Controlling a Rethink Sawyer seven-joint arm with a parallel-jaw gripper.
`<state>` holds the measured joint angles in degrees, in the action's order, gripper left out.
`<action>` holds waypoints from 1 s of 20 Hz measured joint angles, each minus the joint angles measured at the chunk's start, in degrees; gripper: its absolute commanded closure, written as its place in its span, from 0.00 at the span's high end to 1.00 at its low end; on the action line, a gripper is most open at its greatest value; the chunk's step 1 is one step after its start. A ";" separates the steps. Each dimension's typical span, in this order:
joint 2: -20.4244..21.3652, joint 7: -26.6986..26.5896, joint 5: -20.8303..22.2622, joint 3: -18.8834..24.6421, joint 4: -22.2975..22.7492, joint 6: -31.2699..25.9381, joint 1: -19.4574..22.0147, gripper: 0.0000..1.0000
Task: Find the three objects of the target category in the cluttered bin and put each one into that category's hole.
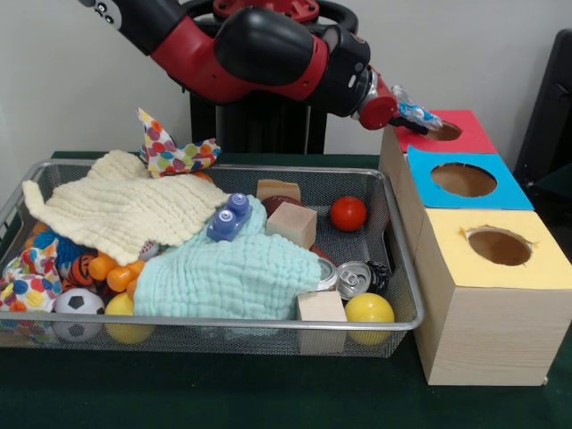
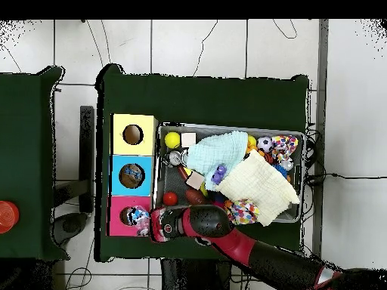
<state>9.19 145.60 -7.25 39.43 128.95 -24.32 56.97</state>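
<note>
My gripper (image 1: pixel 413 117) hangs over the hole of the red-topped box (image 1: pixel 465 136), at the far end of the row of three boxes. Its dark fingers are shut on a small blue and white object (image 1: pixel 418 112) that sits right at the rim of the hole. In the overhead view the same gripper (image 2: pixel 140 220) and object (image 2: pixel 137 217) lie over the red box's hole. The wire bin (image 1: pixel 404 268) holds mixed clutter: a red ball (image 1: pixel 349 213), a yellow ball (image 1: pixel 369 309), wooden blocks (image 1: pixel 291 223), a metal can (image 1: pixel 354 278) and a blue toy (image 1: pixel 229 217).
A blue-topped box (image 1: pixel 514 189) and a yellow-topped box (image 1: pixel 545 264) stand in the row nearer the camera. Cream cloth (image 1: pixel 116 210) and mint cloth (image 1: pixel 223 277) cover much of the bin. Something lies inside the blue box's hole (image 2: pixel 131 175). A soccer ball (image 1: pixel 79 303) sits at the bin's front left.
</note>
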 measured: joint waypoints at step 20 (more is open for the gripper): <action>-7.15 0.00 -3.65 3.79 1.00 7.97 8.81 1.00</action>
<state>2.04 145.60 -10.91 43.23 129.95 -16.35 65.78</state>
